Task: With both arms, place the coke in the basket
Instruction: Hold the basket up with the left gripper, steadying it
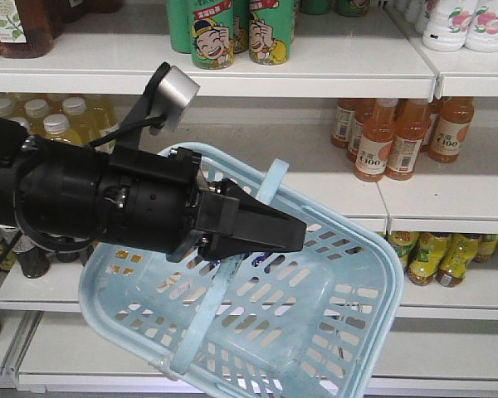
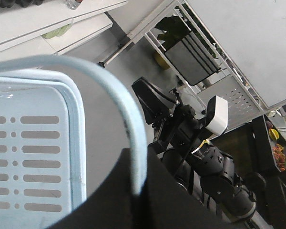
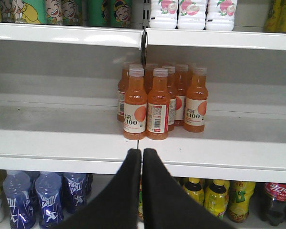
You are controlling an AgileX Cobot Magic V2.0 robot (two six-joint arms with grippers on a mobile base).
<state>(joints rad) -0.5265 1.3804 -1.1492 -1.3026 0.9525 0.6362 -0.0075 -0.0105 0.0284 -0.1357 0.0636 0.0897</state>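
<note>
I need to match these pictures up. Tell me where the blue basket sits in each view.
Front view: the basket fills the lower centre, tilted, its handle in the left claw.
Left wrist view: its slotted wall at left, handle arcing through the middle.
Right wrist view: not clearly in it.
Shared landmark: the orange bottles, right in front view, centre in right wrist view.

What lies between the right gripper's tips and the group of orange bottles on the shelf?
Nothing but bare white shelf, seen in the right wrist view: the right gripper points at the orange bottles across it.
</note>
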